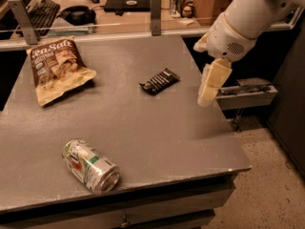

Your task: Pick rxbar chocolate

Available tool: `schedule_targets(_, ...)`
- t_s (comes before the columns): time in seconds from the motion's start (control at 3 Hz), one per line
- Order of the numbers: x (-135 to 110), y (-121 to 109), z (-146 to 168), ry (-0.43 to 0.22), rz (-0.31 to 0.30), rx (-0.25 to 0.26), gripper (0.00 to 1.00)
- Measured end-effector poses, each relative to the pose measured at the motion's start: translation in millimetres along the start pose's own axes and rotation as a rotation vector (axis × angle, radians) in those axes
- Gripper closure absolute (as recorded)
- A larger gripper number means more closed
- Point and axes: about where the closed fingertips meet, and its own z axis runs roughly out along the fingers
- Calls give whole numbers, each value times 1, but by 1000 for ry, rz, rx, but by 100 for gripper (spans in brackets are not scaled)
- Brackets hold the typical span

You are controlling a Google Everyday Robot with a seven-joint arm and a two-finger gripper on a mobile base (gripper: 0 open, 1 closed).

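Camera view: rxbar chocolate (pixel 159 81) lies flat on the counter (pixel 157 132), right of centre toward the back, angled. It sits well apart from the Sea Salt chip bag (pixel 57 68) and the tipped soda can (pixel 90 166). Gripper (pixel 206 98) hangs over the counter's right edge, near the bar, not touching. It's open. Bar looks light, thin, a bit bendy, with a slick wrapper. I'd pinch across the short width at mid-body, not the crimped ends.
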Motion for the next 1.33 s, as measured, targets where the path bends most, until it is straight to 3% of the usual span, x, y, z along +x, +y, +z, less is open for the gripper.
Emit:
schedule_targets(0.67, -27, -44, 60, -88, -46, -39, 0)
schedule_targets(1.33, -40, -70, 104, -121, -53, -45, 0)
